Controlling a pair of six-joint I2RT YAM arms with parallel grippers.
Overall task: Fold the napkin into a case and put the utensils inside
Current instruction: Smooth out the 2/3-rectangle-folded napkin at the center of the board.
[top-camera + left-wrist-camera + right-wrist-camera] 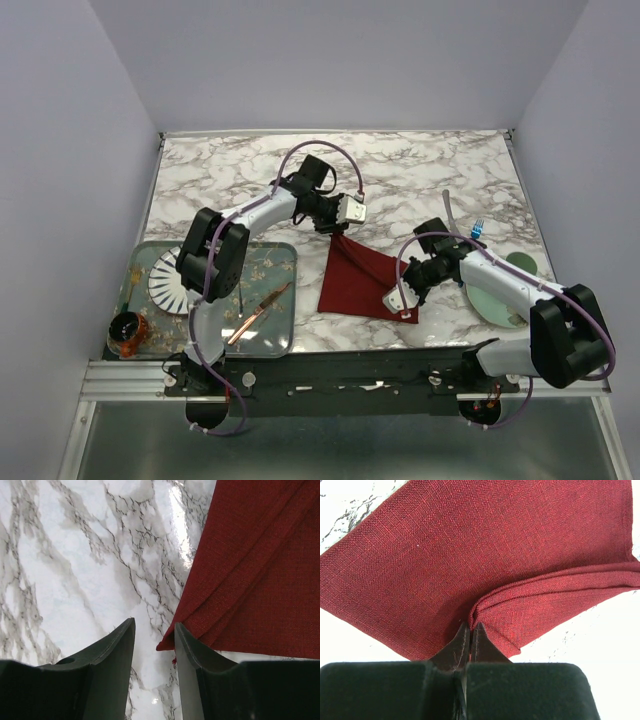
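The dark red napkin lies partly folded on the marble table, with a doubled flap along one side. My right gripper is at its far right corner, and in the right wrist view this gripper is shut on the fold's edge. My left gripper hovers over the napkin's far left corner. In the left wrist view it is open, and the cloth's corner sits just off its right finger with nothing pinched. A blue-handled fork and a pale silvery utensil lie to the far right.
A pale green plate sits under my right arm. At the left, a glass tray holds a white ribbed plate and a copper knife. A brown cup stands at the near left corner.
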